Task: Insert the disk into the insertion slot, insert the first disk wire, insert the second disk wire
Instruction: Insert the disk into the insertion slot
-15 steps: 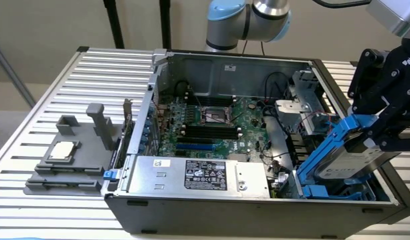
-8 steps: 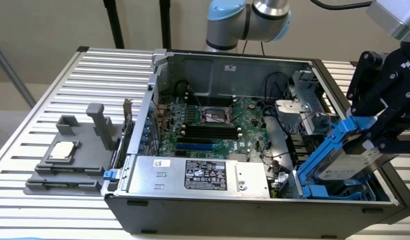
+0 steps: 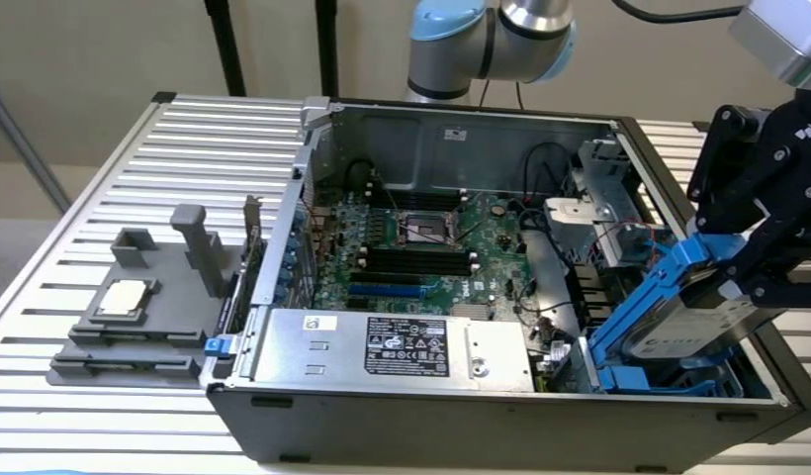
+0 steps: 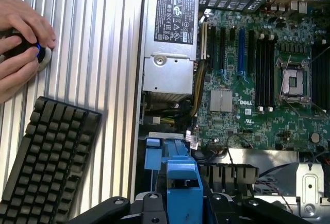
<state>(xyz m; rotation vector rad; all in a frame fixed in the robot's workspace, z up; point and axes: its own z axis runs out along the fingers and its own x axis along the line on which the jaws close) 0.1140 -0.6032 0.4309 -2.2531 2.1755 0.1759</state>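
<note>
My black gripper (image 3: 738, 282) is at the exterior view's right, shut on the disk (image 3: 702, 322). The disk is a silver-grey drive with a white label in a bright blue carrier. It hangs tilted, its lower end just above the insertion slot (image 3: 650, 381), a cage with blue rails in the near right corner of the open computer case. In the wrist view the blue carrier (image 4: 175, 175) sits between my gripper's (image 4: 183, 206) black fingers (image 4: 116, 206). Thin wires (image 3: 626, 240) run by the metal bracket behind the slot; which are the disk wires I cannot tell.
A silver box with a black label (image 3: 399, 346) lies along the case's near wall beside the green motherboard (image 3: 425, 233). A grey fixture (image 3: 129, 317) stands on the slatted table. A black keyboard (image 4: 46, 157) and a person's hand (image 4: 20, 33) are outside the case.
</note>
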